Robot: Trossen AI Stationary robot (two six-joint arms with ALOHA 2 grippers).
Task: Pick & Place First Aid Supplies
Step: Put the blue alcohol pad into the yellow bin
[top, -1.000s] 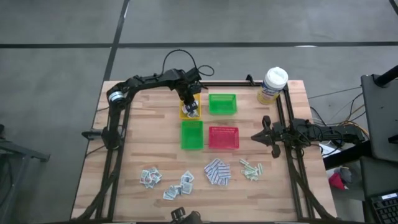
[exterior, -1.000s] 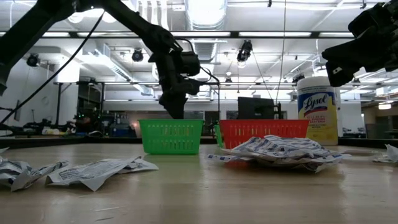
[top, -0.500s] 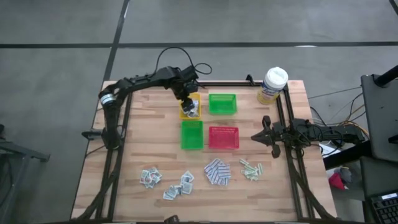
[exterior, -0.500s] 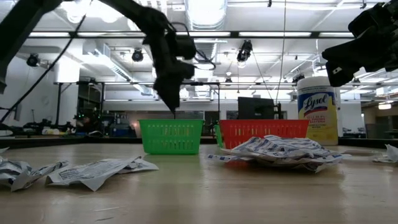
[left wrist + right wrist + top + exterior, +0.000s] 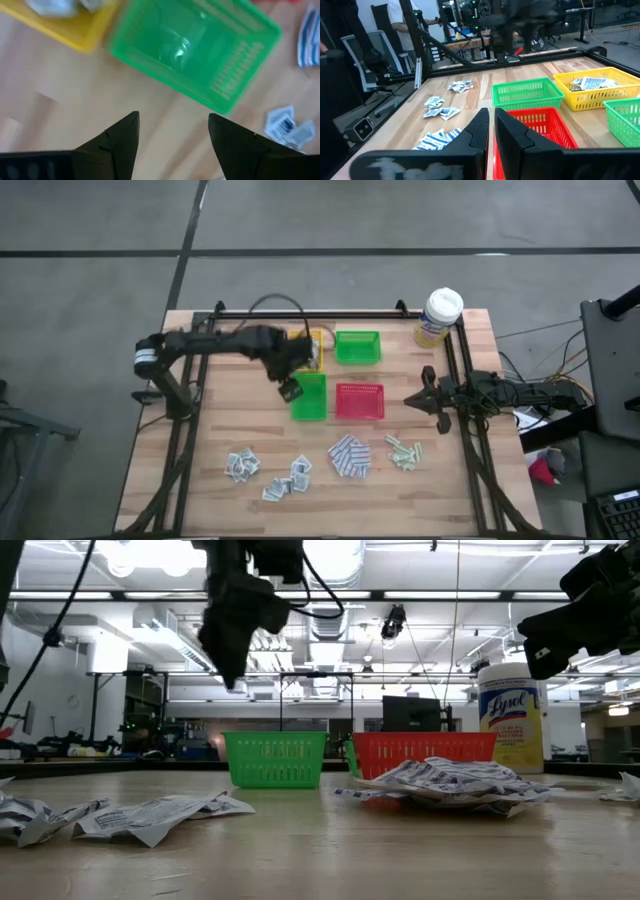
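Hovering my empty, half-open left claw (image 5: 289, 389) just left of the near green tray (image 5: 309, 396), right claw (image 5: 413, 400) parked shut beyond the red tray (image 5: 359, 401), I'd guess the sachets (image 5: 241, 465) lying toward the front edge are light, crinkly, slippery, so pinch an edge.

The only word that can be read is the brand "Lysol", in slanted white letters on the blue-and-yellow label of the canister (image 5: 511, 718), seen in the low view. The smaller print under that name is too fine to make out. The packets (image 5: 150, 815) lying on the table carry dark printing, but none of it can be read.
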